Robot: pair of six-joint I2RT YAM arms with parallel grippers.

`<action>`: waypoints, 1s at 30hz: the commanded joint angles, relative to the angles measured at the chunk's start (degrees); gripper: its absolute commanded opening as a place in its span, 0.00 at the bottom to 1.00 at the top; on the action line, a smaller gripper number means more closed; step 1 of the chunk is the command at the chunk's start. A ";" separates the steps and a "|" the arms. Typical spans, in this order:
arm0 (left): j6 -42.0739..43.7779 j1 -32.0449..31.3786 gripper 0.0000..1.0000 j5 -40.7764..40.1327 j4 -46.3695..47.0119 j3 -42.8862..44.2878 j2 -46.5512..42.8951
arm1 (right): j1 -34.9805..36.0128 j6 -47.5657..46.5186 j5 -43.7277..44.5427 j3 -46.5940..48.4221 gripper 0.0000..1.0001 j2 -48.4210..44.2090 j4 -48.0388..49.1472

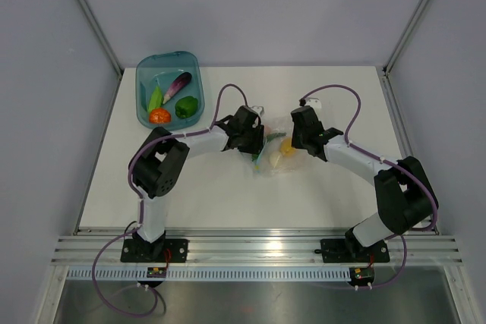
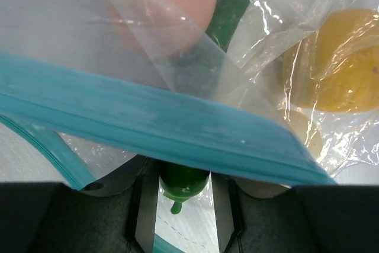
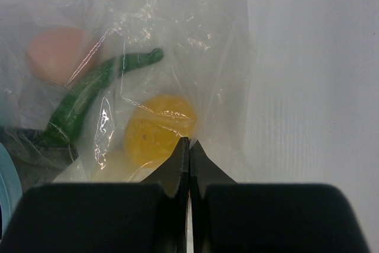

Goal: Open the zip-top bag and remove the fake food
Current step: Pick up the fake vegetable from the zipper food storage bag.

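Risk first, top view: zip-top bag (image 1: 279,153) lies between left gripper (image 1: 257,142) and right gripper (image 1: 292,140). If both pull, we judge the slick film could slip free.

Left wrist: fingers stand part-open, with the green pod (image 2: 183,183) end between them and the teal zip strip (image 2: 148,119) just beyond. They appear to grip the pod. Catching film with the pod would jam it.

Right wrist: fingers are pressed together, apparently pinching clear, crinkled film. The lemon (image 3: 159,127) sits just beyond the tips.
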 commanded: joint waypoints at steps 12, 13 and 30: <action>7.56 -1.27 0.27 2.27 -20.23 8.13 -3.03 | -1.04 2.00 1.58 2.03 0.00 -0.62 0.03; 8.00 -1.27 0.27 -0.11 -21.66 8.57 -3.21 | -0.96 2.09 1.84 2.12 0.00 -0.62 0.03; 9.85 -1.71 0.23 -15.06 -30.37 9.10 -10.86 | -2.28 4.29 4.22 2.38 0.00 -0.01 -1.29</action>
